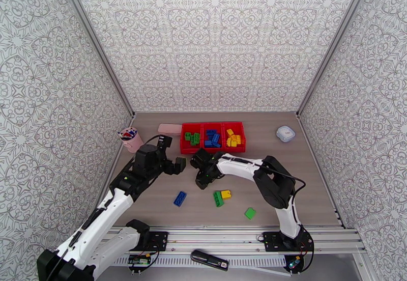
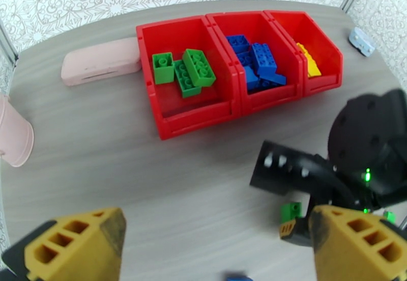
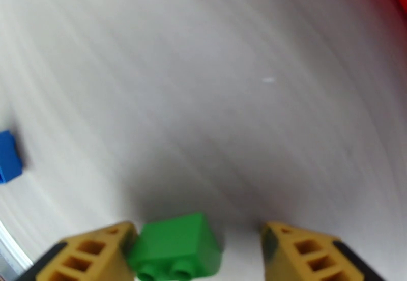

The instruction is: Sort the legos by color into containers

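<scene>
Three joined red plastic bins (image 1: 212,149) at upper centre hold sorted plastic bricks (image 1: 212,138). Lower on the counter (image 1: 315,175) lie a blue brick (image 1: 179,198), a long green brick (image 1: 218,198) touching a yellow brick (image 1: 226,194), and a square green brick (image 1: 250,213).

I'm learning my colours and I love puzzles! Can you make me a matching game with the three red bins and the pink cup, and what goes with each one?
Things:
1. left bin
2. middle bin
3. right bin
4. pink cup

Matches:
A. yellow legos inside
B. stands to the left of all three bins
C. green legos inside
D. blue legos inside

Right pairs: 1-C, 2-D, 3-A, 4-B.
</scene>
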You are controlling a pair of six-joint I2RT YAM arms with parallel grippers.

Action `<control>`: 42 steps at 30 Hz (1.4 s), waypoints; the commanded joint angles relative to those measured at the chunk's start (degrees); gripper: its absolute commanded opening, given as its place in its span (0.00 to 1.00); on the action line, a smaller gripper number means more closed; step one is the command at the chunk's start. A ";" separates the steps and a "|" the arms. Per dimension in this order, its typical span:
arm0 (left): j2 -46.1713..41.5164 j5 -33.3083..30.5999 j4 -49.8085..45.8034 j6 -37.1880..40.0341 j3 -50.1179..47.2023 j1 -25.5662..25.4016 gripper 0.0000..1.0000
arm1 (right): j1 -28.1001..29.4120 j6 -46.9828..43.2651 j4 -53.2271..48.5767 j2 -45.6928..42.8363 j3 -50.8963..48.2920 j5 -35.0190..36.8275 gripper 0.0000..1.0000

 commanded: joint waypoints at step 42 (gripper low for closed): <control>-14.43 -4.68 3.20 -17.77 -16.35 -1.92 1.00 | -3.94 13.28 24.20 -1.26 10.44 12.46 0.16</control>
